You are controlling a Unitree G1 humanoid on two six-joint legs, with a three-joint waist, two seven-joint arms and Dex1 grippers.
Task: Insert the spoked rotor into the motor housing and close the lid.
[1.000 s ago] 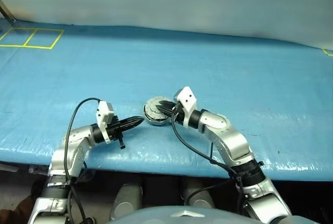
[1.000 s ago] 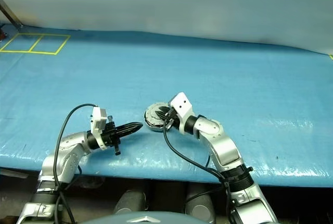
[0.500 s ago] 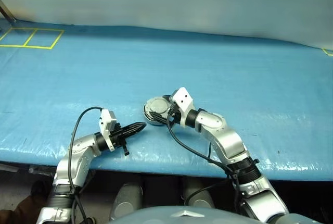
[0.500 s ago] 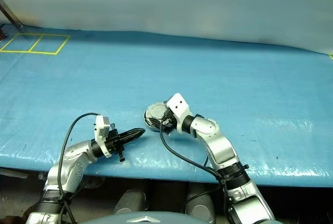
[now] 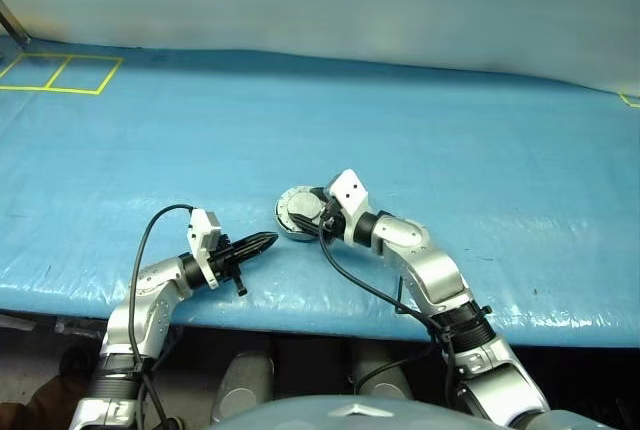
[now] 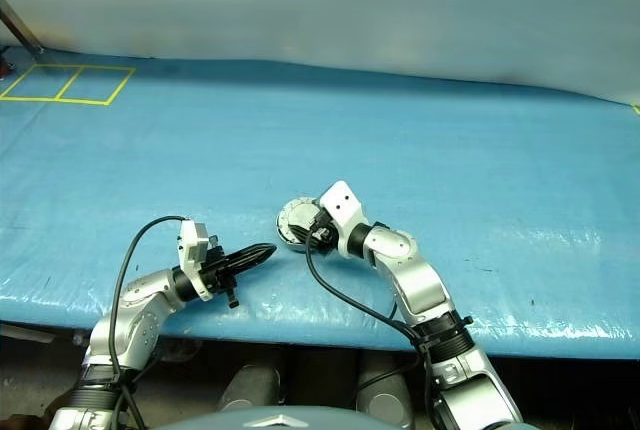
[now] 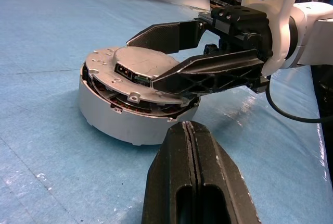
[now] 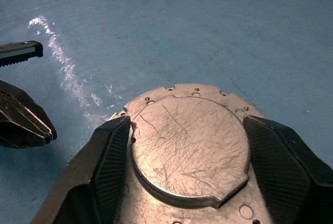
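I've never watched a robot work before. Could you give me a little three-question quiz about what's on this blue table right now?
1. True or false: the left tool is shut.
2. The right tool's fingers stand either side of: A) a flat scratched silver lid B) a cup C) a cable
3. What does the lid sit on?

Key: 1 true. 2 A. 3 The low round silver-grey metal housing, tilted, not yet flush.

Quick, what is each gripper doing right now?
Left gripper: closed, empty.
Right gripper: open, fingers either side of the lid on the motor housing.
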